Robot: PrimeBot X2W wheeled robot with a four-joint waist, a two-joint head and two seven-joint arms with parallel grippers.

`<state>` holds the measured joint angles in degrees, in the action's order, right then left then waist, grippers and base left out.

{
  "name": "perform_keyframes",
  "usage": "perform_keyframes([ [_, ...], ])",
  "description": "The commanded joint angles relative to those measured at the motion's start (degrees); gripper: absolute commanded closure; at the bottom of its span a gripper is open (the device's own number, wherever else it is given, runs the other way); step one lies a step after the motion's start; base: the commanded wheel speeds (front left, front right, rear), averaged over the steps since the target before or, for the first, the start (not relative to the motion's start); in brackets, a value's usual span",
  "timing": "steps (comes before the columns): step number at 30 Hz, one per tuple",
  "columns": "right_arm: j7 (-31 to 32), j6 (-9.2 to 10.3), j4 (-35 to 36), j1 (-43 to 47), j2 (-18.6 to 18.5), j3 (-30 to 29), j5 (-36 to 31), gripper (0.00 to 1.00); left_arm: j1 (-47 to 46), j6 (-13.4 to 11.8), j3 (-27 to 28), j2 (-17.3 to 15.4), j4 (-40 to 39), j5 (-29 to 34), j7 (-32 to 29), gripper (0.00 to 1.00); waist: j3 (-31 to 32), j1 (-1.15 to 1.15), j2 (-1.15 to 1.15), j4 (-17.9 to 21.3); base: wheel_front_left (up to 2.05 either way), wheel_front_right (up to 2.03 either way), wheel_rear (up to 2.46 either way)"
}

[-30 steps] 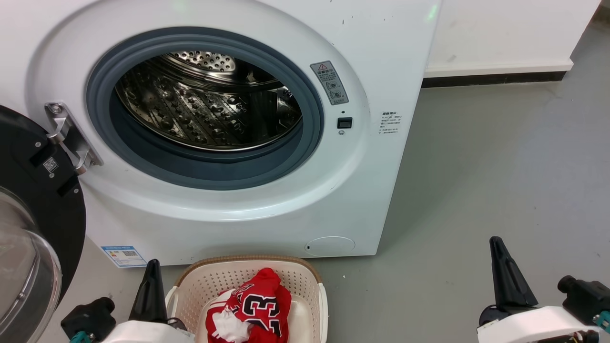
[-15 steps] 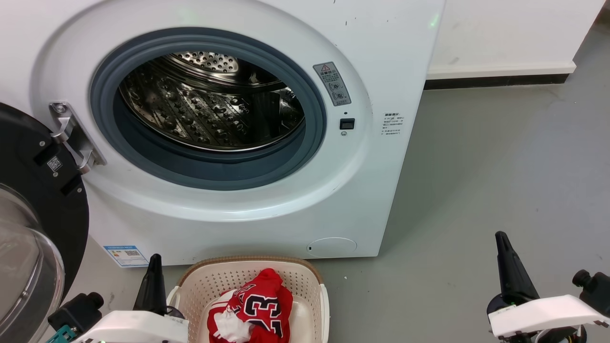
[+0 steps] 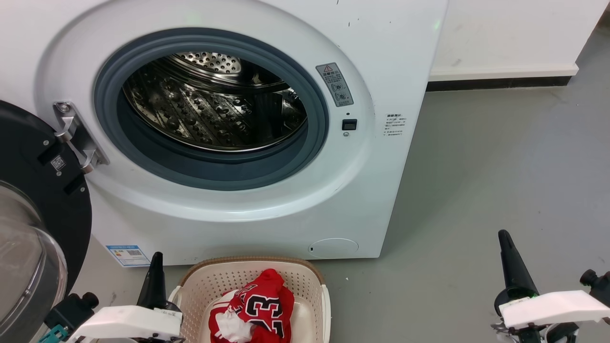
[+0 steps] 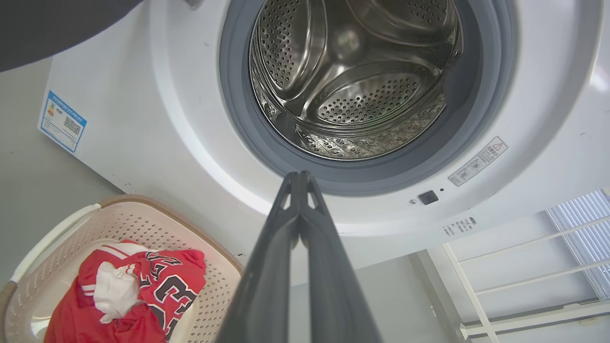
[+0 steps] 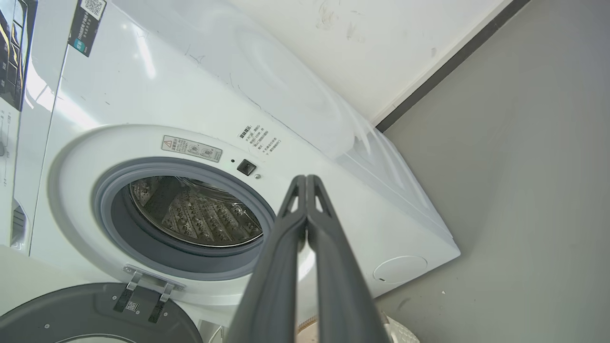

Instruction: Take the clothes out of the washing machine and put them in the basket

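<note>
The white washing machine (image 3: pixel 267 209) (image 4: pixel 157 124) (image 5: pixel 190 105) stands with its door (image 3: pixel 33 200) swung open to the left, and its steel drum (image 3: pixel 209 109) (image 4: pixel 352 76) shows bare metal. On the floor in front sits the cream basket (image 3: pixel 209 281) (image 4: pixel 157 224). Red clothes (image 3: pixel 257 309) (image 4: pixel 138 286) with a 23 lie bunched inside it. My left gripper (image 3: pixel 156 259) (image 4: pixel 299 177) is shut and holds nothing, just left of the basket. My right gripper (image 3: pixel 503 236) (image 5: pixel 305 180) is shut too, over bare floor at the lower right.
Grey floor (image 3: pixel 500 166) stretches to the right of the washer up to a white wall with a dark skirting strip (image 3: pixel 495 82). A white rail frame (image 4: pixel 524 267) shows in the left wrist view.
Both arms have turned their grippers, which show slightly higher in the head view. The whole picture has shifted slightly right, so the camera moved. The clothes lie as before.
</note>
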<state>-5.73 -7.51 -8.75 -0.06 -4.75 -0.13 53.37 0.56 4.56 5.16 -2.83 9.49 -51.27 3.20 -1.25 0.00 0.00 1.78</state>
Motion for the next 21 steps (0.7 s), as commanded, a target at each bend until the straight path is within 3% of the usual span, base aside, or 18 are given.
perform_keyframes([
  [1, 0.31, 0.01, 0.28, -1.80, -0.34, -0.22, 1.81, 1.00, -1.65, 0.61, 0.19, -0.08, -0.28, -1.66, -0.32, 1.00, 0.02, 0.00, 0.00, -0.03, 0.00, 0.00, 0.00],
  [21, 3.70, 0.01, -1.62, -3.30, -0.39, -1.32, 15.83, 1.00, -3.63, 1.45, 0.63, -0.07, 1.41, -15.53, -3.68, 1.00, 0.31, 0.00, 0.00, -0.52, 0.00, 0.00, 0.00],
])
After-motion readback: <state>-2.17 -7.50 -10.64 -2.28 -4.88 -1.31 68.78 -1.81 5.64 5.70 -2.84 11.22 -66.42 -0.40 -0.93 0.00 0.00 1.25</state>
